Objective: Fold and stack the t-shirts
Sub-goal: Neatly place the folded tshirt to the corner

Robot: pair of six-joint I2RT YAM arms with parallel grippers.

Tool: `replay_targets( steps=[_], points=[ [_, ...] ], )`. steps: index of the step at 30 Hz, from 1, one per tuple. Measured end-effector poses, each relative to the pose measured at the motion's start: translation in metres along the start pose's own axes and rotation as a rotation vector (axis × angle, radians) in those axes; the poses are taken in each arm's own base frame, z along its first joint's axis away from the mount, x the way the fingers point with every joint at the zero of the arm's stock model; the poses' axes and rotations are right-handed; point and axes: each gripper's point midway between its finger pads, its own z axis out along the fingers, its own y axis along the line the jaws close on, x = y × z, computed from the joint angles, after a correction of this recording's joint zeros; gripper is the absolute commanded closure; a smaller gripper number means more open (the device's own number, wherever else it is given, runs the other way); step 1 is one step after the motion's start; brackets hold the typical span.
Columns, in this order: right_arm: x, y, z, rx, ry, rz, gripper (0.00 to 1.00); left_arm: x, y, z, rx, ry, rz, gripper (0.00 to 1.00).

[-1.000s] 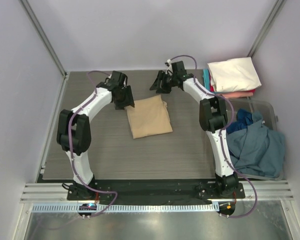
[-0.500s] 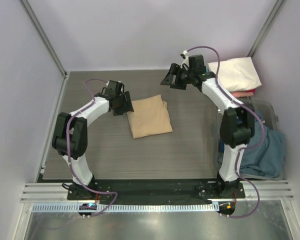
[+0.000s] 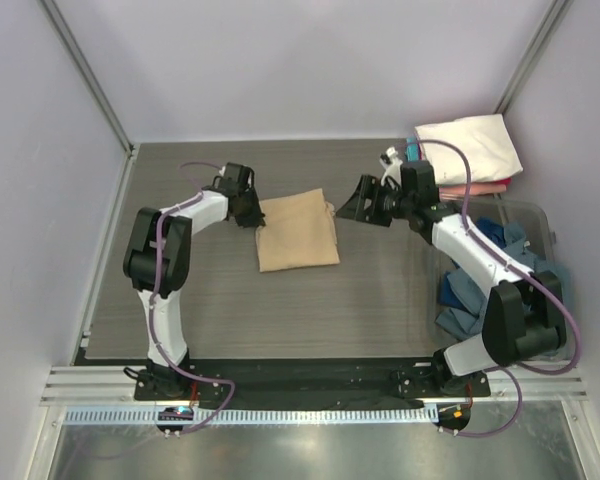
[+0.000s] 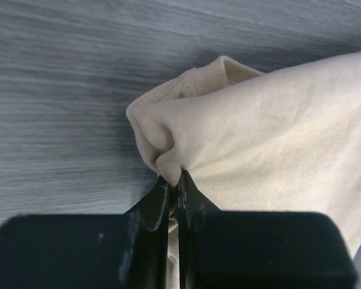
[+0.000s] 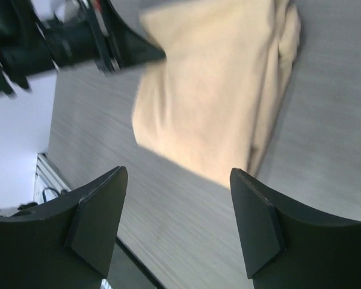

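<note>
Folded tan cloth t-shirt (image 3: 298,232) lay mid grey wood-grain table (image 3: 200,300). Left gripper (image 4: 179,180) was pinched shut on its far-left corner. Right gripper (image 5: 178,174) hung wide open, empty, nr shirt's right edge. IMO right should grip opp. corner, then lift level.

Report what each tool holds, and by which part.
Left tool pinches the folded tan cloth t-shirt by a bunched fold at its far left corner. Right tool is open, holding nothing.

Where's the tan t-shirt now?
Top view: the tan t-shirt lies centred on the table, its left corner pinched by the left gripper, the open right gripper near its right edge.
</note>
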Motion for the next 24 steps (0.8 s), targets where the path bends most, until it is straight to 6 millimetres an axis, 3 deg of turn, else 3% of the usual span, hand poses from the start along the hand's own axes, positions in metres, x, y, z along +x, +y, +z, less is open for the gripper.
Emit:
replay_targets(
  steps=[3,6,10,14,19,24],
  points=[
    [0.043,-0.015,-0.006,0.013,0.039,0.032,0.25,-0.013,0.007,0.003,-0.052,0.011,0.02,1.0],
    [0.086,-0.025,-0.009,0.002,0.066,0.063,0.25,-0.046,0.029,0.003,-0.164,0.011,0.065,1.0],
    [0.139,-0.033,-0.006,-0.028,0.101,0.095,0.25,-0.096,0.074,-0.001,-0.316,-0.014,0.123,1.0],
    [0.184,-0.027,-0.001,-0.078,0.138,0.078,0.25,-0.138,0.134,-0.011,-0.464,-0.018,0.145,1.0],
    [0.212,-0.016,0.003,-0.163,0.129,0.029,0.25,-0.183,0.208,-0.018,-0.583,-0.068,0.088,1.0],
    [0.208,-0.013,0.003,-0.204,0.076,0.004,0.23,-0.214,0.265,-0.026,-0.677,-0.142,0.09,0.98]
  ],
)
